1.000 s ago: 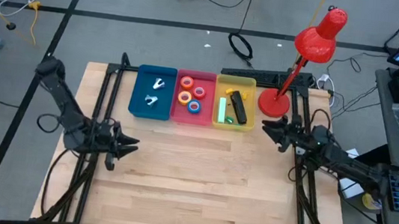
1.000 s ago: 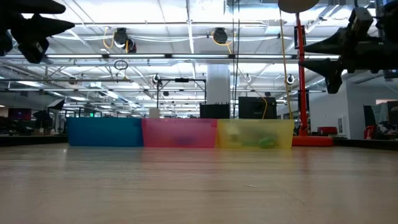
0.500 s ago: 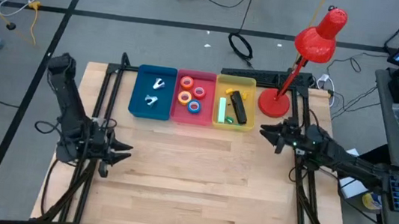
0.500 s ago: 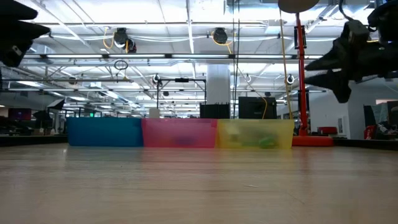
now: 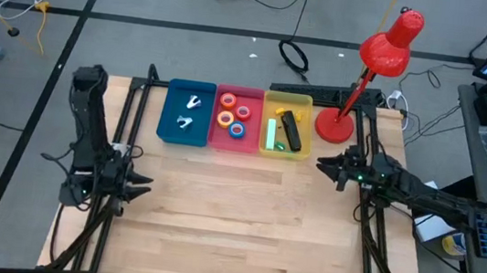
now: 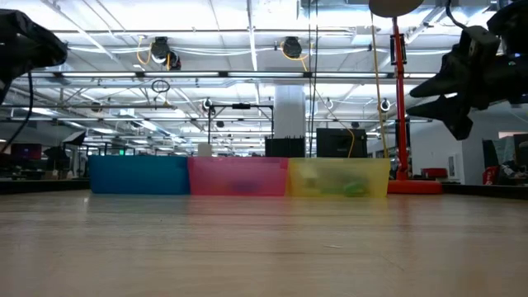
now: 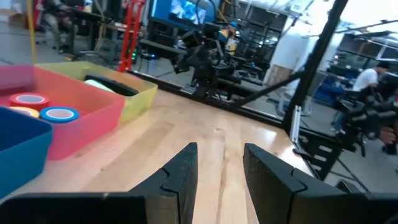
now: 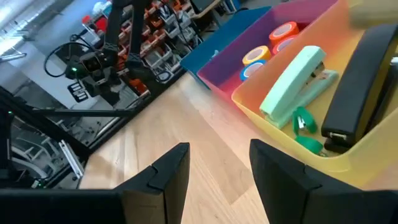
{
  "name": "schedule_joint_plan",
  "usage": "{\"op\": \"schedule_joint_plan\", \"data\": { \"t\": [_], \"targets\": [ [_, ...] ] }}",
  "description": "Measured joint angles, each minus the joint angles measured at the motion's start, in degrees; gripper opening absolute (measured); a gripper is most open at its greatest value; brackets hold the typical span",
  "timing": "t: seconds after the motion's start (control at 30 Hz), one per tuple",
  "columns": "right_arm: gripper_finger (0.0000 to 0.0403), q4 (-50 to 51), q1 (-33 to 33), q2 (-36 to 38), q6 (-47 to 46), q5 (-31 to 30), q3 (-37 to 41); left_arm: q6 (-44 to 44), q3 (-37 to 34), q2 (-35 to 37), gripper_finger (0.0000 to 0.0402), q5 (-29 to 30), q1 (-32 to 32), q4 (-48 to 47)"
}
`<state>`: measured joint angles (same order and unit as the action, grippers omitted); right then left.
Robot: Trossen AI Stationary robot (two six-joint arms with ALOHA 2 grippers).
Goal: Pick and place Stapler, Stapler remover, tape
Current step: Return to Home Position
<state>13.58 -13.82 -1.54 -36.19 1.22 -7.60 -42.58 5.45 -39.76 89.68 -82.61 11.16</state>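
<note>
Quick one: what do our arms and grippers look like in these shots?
Both arms are matte black, jointed links. Left gripper and right gripper each have two flat, dark, blunt-tipped fingers. A thin black cable loops off the left arm. No legible markings.

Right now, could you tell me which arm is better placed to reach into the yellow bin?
Probably the right: the right gripper, open and empty, hovers just beside the yellow bin, while the left gripper hangs far off on the other side.

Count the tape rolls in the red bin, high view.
4, all inside the red bin: the orange-red roll and red roll toward its far end, the yellow roll and blue roll nearer. Any stacked underneath would be hidden.
</note>
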Motion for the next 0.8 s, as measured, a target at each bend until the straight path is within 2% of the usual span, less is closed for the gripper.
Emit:
{"op": "schedule_joint_plan", "data": {
  "t": [0.1,0.3,0.53,0.7,0.8],
  "targets": [
    [0.0162,0.2,0.1,0.3,0.3,-0.6,0.0,-0.6,-0.4,-0.4,0.0131,0.1,-1.8,0.0],
    [0.016,3.6,0.1,0.0,1.4,-5.6,0.1,-0.9,-0.4,-1.0,0.0131,0.2,-4.6,-1.5],
    [0.0161,4.6,0.1,0.0,3.9,-5.6,0.1,-2.9,-0.4,-1.1,0.0131,0.2,-4.1,-5.0],
    [0.016,4.8,0.0,0.0,4.3,-2.5,0.2,-5.1,-0.4,-1.1,0.0131,0.4,2.8,3.7],
    [0.0162,4.8,0.1,0.0,5.2,-0.4,0.2,2.8,-0.4,-1.1,0.0131,-2.5,11.0,13.1]
  ]
}}
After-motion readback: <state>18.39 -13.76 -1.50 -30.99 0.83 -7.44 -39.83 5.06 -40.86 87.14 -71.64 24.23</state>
